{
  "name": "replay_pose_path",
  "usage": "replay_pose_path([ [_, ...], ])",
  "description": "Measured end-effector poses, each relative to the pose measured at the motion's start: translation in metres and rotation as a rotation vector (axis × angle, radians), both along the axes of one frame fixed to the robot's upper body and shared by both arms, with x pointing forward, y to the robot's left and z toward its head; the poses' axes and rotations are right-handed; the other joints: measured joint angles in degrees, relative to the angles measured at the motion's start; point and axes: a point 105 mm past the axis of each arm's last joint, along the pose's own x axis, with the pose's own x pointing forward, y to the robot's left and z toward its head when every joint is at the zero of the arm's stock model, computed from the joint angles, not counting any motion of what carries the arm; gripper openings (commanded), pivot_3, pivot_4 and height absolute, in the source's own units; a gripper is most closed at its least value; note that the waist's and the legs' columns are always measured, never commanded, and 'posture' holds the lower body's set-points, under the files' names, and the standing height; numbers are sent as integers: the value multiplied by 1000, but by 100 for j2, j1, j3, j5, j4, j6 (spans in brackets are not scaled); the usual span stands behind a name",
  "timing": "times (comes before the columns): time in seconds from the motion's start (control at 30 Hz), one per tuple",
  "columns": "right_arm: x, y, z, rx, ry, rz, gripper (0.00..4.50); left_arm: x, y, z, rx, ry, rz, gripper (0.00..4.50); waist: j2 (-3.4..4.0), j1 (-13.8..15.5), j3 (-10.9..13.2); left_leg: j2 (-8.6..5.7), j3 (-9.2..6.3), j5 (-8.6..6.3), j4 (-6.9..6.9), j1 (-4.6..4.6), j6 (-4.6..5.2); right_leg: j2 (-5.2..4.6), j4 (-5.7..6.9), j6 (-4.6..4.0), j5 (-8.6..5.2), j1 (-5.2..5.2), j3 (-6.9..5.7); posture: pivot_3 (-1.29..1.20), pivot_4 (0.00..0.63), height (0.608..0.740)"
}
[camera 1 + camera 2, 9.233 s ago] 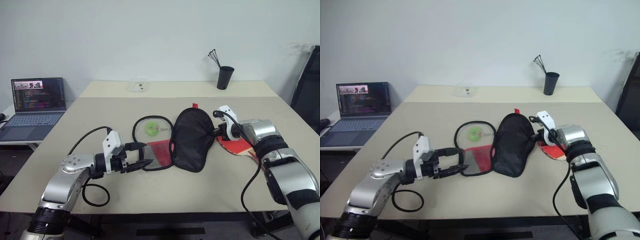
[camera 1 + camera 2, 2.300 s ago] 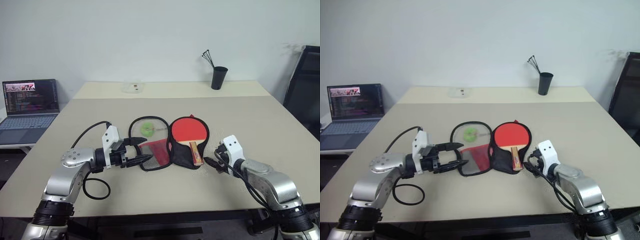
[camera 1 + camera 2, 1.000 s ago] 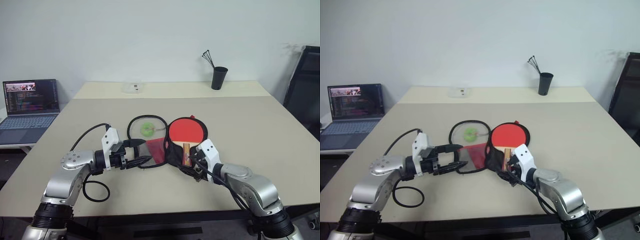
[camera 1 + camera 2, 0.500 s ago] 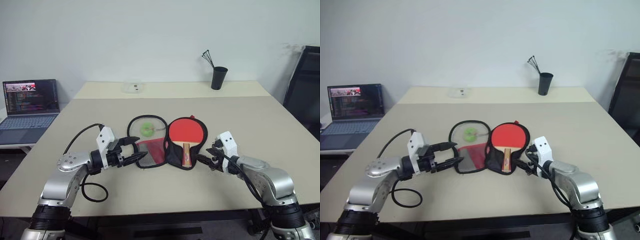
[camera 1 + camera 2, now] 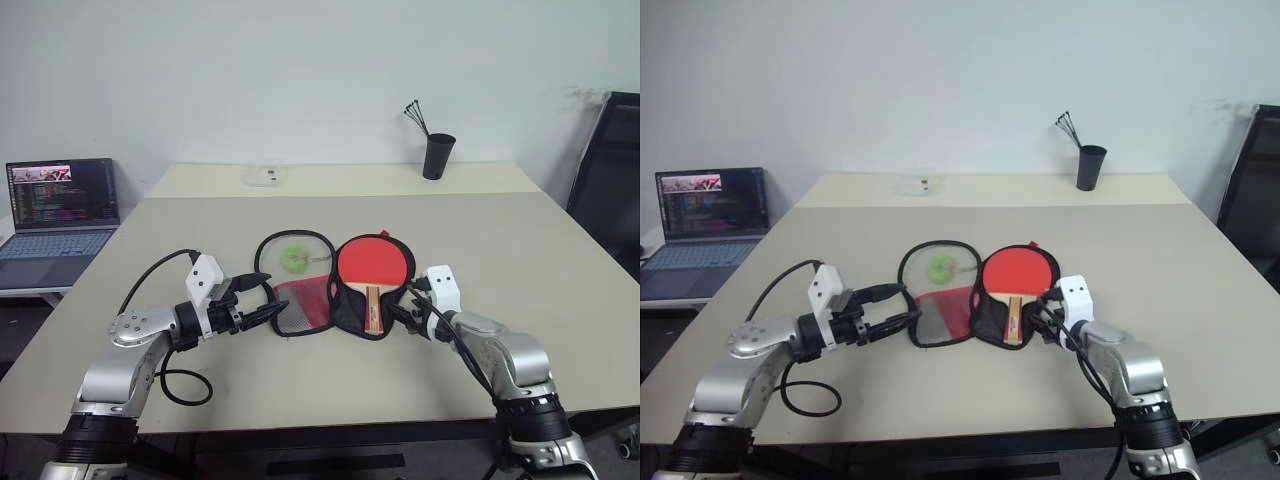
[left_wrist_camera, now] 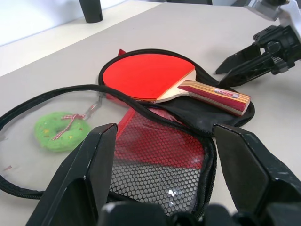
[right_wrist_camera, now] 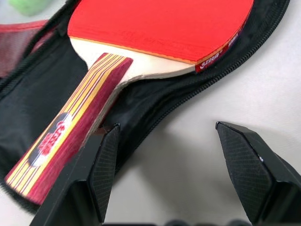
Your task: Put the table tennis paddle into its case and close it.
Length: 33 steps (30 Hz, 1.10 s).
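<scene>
We judge the insertion step done: the table tennis paddle (image 5: 372, 268) lies in the right half of the open case (image 5: 300, 306) on the worktop (image 5: 520, 250). Closing comes next: both the left gripper (image 5: 262, 305) and right gripper (image 5: 403, 311) have fingers spread, empty; we must fold the left flap over.

Plain white wall (image 5: 300, 70) behind a beige worktop (image 5: 500, 240), open laptop (image 5: 60, 205) on a side desk at left, black cup (image 5: 435, 156) at the far edge, dark chair (image 5: 608, 180) at right.
</scene>
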Motion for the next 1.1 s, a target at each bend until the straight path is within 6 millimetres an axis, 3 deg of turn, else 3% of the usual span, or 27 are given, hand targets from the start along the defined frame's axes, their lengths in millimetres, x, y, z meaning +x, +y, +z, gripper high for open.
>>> replay_pose_path([
  [0.17,9,8,-1,-21,-29,8,3577,0,0,0,0,-2,3,3540,0,-6,0,0,2,0,1,1,0,0,2,-1,0,0,0,0,150,740],
  [0.23,11,11,-1,-22,-34,12,3202,0,0,0,0,-2,3,3540,0,-6,0,0,1,0,1,1,0,0,2,-1,1,0,1,0,150,740],
  [0.43,12,22,-3,-14,-25,28,1295,0,0,1,1,-3,1,3540,0,-16,0,2,0,0,0,0,0,1,3,-2,1,0,2,0,150,740],
  [0.57,13,19,-1,0,-2,18,29,-1,0,-1,2,0,1,3540,0,-13,0,3,1,0,0,0,0,-2,2,-2,1,0,1,0,150,740],
  [0.73,17,-2,4,-19,11,-21,29,-2,0,-2,3,3,1,3540,0,-3,0,2,0,0,0,-1,0,-3,1,-2,1,0,1,0,150,740],
  [0.93,27,-46,6,-72,39,-88,29,-2,0,-2,7,0,2,3540,0,36,0,-2,1,0,0,-2,0,-6,-3,-2,1,1,1,0,150,740],
  [1.1,34,-61,9,-84,52,-93,29,-2,-1,-3,8,-1,-1,3540,0,34,0,-3,2,0,0,-2,0,-4,-3,-3,1,1,1,0,150,740],
])
